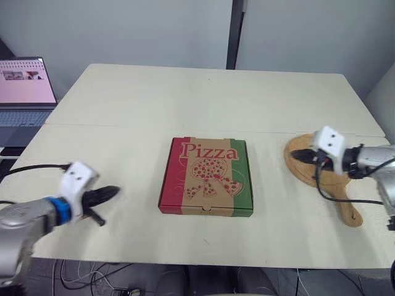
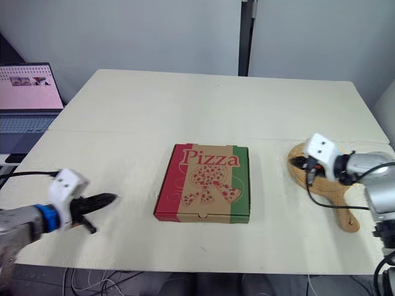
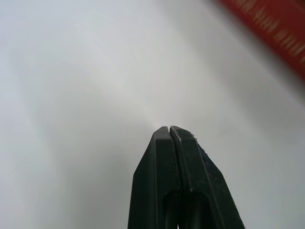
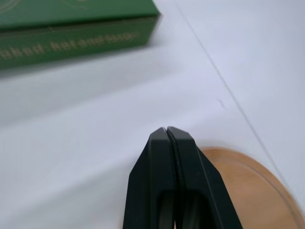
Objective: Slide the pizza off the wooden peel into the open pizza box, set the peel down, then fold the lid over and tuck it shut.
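Note:
The pizza box (image 1: 207, 176) lies shut in the middle of the table, its printed lid flat, red on the left and green on the right. The wooden peel (image 1: 327, 179) rests bare on the table to the box's right, handle toward the near edge. My right gripper (image 1: 294, 155) hovers over the peel's round blade, shut and empty, pointing toward the box. My left gripper (image 1: 114, 192) is shut and empty, a hand's width left of the box. The box's red side (image 3: 276, 28) and green side (image 4: 71, 33) appear in the wrist views.
A laptop (image 1: 24, 92) with a lit screen stands off the table's far left. A seam (image 1: 203, 129) runs across the tabletop behind the box. Black cables trail from both wrists.

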